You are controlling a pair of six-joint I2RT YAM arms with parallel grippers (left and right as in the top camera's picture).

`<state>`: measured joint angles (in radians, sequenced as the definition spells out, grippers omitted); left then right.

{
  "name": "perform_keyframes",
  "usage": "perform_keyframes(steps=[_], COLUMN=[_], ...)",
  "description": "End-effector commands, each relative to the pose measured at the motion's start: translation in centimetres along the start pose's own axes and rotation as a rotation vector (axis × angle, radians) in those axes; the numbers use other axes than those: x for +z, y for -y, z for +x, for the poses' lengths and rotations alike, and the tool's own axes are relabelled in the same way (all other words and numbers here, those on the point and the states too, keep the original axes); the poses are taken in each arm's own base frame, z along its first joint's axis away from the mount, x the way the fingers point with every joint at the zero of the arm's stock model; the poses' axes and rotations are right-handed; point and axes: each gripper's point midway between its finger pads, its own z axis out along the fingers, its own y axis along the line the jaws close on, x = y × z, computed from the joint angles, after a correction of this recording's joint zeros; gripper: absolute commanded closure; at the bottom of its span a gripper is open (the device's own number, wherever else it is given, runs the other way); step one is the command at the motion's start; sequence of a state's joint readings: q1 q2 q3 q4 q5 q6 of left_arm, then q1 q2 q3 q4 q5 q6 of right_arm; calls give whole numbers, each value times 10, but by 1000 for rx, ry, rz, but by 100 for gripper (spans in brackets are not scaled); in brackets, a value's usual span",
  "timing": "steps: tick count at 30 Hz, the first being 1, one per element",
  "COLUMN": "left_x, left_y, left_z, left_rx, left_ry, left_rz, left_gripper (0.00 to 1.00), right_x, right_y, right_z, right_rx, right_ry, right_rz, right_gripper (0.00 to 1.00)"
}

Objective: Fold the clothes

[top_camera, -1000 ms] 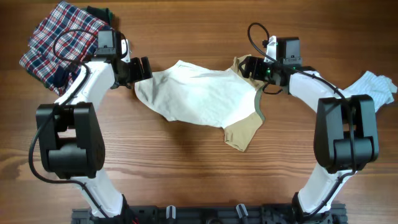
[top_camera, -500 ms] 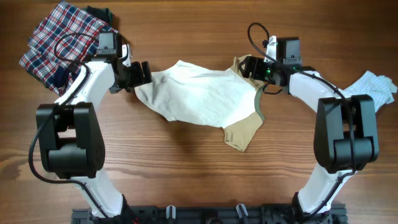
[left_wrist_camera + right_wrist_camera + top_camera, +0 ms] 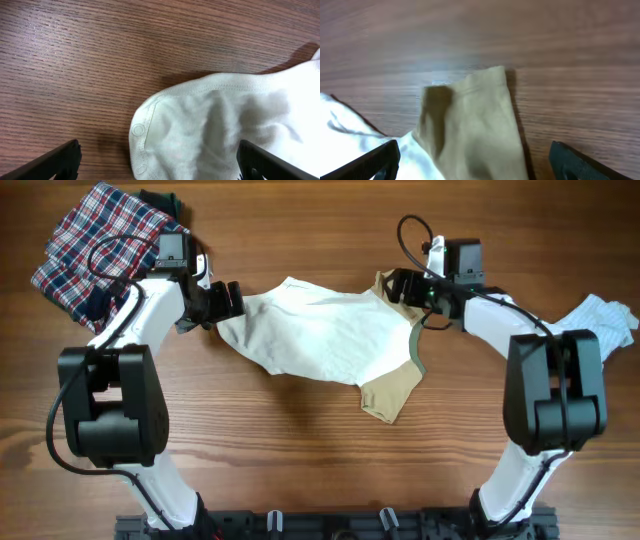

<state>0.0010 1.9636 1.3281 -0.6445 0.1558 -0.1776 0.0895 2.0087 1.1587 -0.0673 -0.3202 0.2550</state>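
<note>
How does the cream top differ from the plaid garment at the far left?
The cream top is plain, with tan sleeves; the plaid garment is checked in red, white and navy. The top lies spread out mid-table; the plaid one sits crumpled at the far left corner. Both are soft cloth resting on the wooden table.

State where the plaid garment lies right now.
In the overhead view the plaid garment lies bunched at the far left of the table, behind the left arm, apart from the cream top.

1 cream-white top [image 3: 320, 330], 1 pale blue striped garment [image 3: 606, 320], 1 red plaid garment [image 3: 95, 240], 2 arms [image 3: 110, 410].
</note>
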Motion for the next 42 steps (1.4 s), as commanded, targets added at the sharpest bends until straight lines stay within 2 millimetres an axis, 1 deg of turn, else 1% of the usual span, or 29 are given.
perform_keyframes(steps=[1,6,9,12,17,19,23,24,26,27,30,34,35,36,42], left_x=[6,6,6,6,6,6,6,6,6,6,6,6,6,6,6], left_y=[3,4,4,4,4,4,4,4,4,4,4,6,7,7,7], left_z=[6,5,4,4,4,4,4,4,4,4,4,-5,-9,-9,-9], left_rx=[14,15,15,15,15,15,15,15,15,15,16,23,26,25,25], left_ry=[-24,-18,-16,-16,-17,-17,-17,-17,-17,-17,-15,23,36,38,37], left_rz=[15,17,17,17,17,17,17,17,17,17,18,27,31,31,30], left_gripper=[0,0,0,0,0,0,0,0,0,0,0,0,0,0,0], right_x=[13,13,13,13,12,12,12,12,12,12,12,12,12,12,9], right_y=[1,1,-1,-5,-16,-16,-16,-16,-16,-16,-15,-14,-14,-14,-18], right_z=[8,5,2,1,0,0,0,0,0,0,0,-1,0,-1,-6], right_rx=[-11,-15,-18,-21,-28,-28,-30,-31,-31,-31,-30,-28,-27,-28,-24], right_ry=[-29,-17,-8,-5,-5,-5,-5,-4,-4,-4,-2,-1,-1,-1,12], right_rz=[-15,-18,-29,-51,-112,-111,-111,-111,-110,-110,-102,-99,-100,-100,-108], right_gripper=[4,5,13,17,28,30,42,47,59,64,70,85,93,96,96])
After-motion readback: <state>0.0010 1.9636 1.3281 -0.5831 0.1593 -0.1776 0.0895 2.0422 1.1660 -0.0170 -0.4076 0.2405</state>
